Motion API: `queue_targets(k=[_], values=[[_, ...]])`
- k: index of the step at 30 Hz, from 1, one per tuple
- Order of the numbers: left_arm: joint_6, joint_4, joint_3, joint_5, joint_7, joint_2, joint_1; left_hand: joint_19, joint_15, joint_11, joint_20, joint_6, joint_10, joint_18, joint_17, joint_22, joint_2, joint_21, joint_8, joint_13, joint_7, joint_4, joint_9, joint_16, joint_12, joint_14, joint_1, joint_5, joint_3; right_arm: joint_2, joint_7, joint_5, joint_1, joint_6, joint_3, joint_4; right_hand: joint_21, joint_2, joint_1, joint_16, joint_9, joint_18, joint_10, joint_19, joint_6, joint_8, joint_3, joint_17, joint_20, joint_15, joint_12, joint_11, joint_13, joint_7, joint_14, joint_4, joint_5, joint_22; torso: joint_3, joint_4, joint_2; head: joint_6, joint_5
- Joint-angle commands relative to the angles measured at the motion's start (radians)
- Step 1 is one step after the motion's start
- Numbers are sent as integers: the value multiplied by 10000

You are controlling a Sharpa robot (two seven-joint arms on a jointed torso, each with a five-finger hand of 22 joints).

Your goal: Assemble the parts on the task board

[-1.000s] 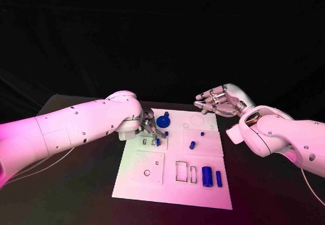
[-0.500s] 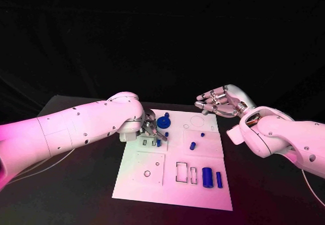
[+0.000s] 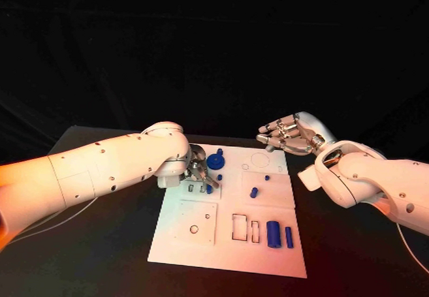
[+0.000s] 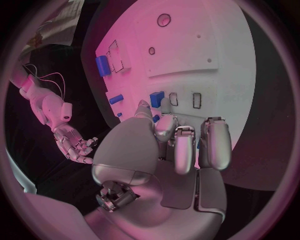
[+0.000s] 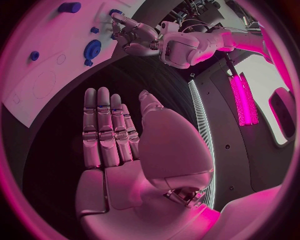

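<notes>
A black worktop (image 3: 98,249) carries the white board (image 3: 232,244) at its middle; behind it the room is dark.

The left hand (image 3: 193,172) hovers fingers-down over the board's far left part, beside two small rectangular slots. The head view shows its fingertips. In the left wrist view the fingers (image 4: 213,142) curl down toward the board, and a small blue block (image 4: 157,98) stands just past the fingertips, next to the slots; whether the hand pinches a part I cannot tell.

A round blue gear (image 3: 215,161) stands just beside this hand, on the side toward the board's middle. Two small blue pegs (image 3: 253,192) sit near the board's centre. A wide blue block (image 3: 273,232) and a thin blue bar (image 3: 288,236) lie side by side at the near right, well apart from both hands.

The right hand (image 3: 289,137) hangs in the air past the board's far right corner, palm down, fingers (image 5: 105,130) straight and close together, holding nothing.
</notes>
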Motion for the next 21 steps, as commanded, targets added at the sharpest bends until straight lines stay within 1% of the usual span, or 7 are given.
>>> queue_targets(k=[1, 7, 8, 9, 13, 17, 21], values=[[122, 59, 4, -82, -11, 14, -6, 29, -40, 19, 46, -98, -66, -147, 2105, 16, -4, 68, 38, 14, 19, 11, 73, 26, -68, 872, 207, 7, 173, 18, -5, -22, -12, 20, -2, -22, -36, 33, -51, -51, -14, 25, -45, -103, -71, -2, -51, -15, 2, -2, 26, -3, -12, 10, -55, 4, 63, -15, 4, 1, 2, 0, 20], [98, 105, 4, -104, -19, 10, -16, 12, -45, 11, 47, -131, -68, -144, 2107, 22, -102, 73, 21, 28, 11, 39, 194, 29, -82, 873, 385, 14, 527, 38, -3, -17, -15, 27, -4, -67, -58, 56, -61, -62, -13, 32, -56, -113, -74, 8, -103, -8, 13, 0, 49, -1, -10, 11, -54, -12, 182, -45, 0, 2, -6, -22, 28], [98, 114, 4, -105, -21, 10, -18, 11, -46, 11, 47, -135, -67, -145, 2107, 26, -124, 75, 17, 33, 11, 44, 214, 29, -82, 872, 393, 15, 595, 41, 0, -14, -15, 27, -4, -74, -72, 49, -96, -72, -12, 39, -67, -109, -78, 17, -178, -1, 21, 5, 70, -7, -9, 16, -52, -16, 424, -71, 2, -1, -6, -20, 31], [98, 123, 4, -106, -23, 9, -21, 10, -46, 10, 48, -136, -69, -145, 2107, 28, -143, 76, 14, 31, 11, 47, 228, 29, -87, 873, 395, 14, 646, 43, 2, -12, -15, 27, -4, -80, -79, 43, -111, -77, -13, 41, -74, -106, -82, 20, -219, 2, 24, 4, 82, -2, -9, 14, -50, -21, 520, -85, 2, -2, -3, -11, 32], [108, 144, 4, -108, -27, 8, -28, 9, -47, 9, 49, -138, -69, -146, 2108, 39, -206, 81, 2, 35, 8, 48, 274, 30, -95, 873, 399, 15, 810, 50, 3, -7, -16, 22, -5, -98, -94, 41, -145, -90, -12, 44, -87, -97, -87, 28, -317, 12, 30, 4, 112, 2, -7, 13, -46, -33, 704, -117, 0, -2, -1, -12, 29], [97, 153, 4, -88, -22, 5, -33, 3, -69, -15, 48, -151, -71, -146, 2107, 51, -313, 87, -33, 44, -18, 48, 359, 30, -113, 872, 557, 30, 1304, 63, 0, -4, -17, 21, -6, -114, -96, 44, -147, -92, -12, 44, -89, -95, -87, 29, -330, 13, 31, 4, 117, 1, -6, 12, -46, -36, 732, -123, 1, -11, -2, -29, 11], [37, 179, 6, 59, -14, -37, -36, -3, -143, -85, 22, -207, -110, -145, 2107, 64, -276, 91, -101, 30, -89, -43, 439, 30, -179, 872, 1251, 69, 2275, 67, 3, 6, -20, 15, -7, -123, -96, 44, -147, -92, -12, 44, -89, -95, -87, 29, -330, 13, 31, 4, 117, 1, -6, 12, -46, -36, 732, -123, 5, -1, 4, -28, 8]])
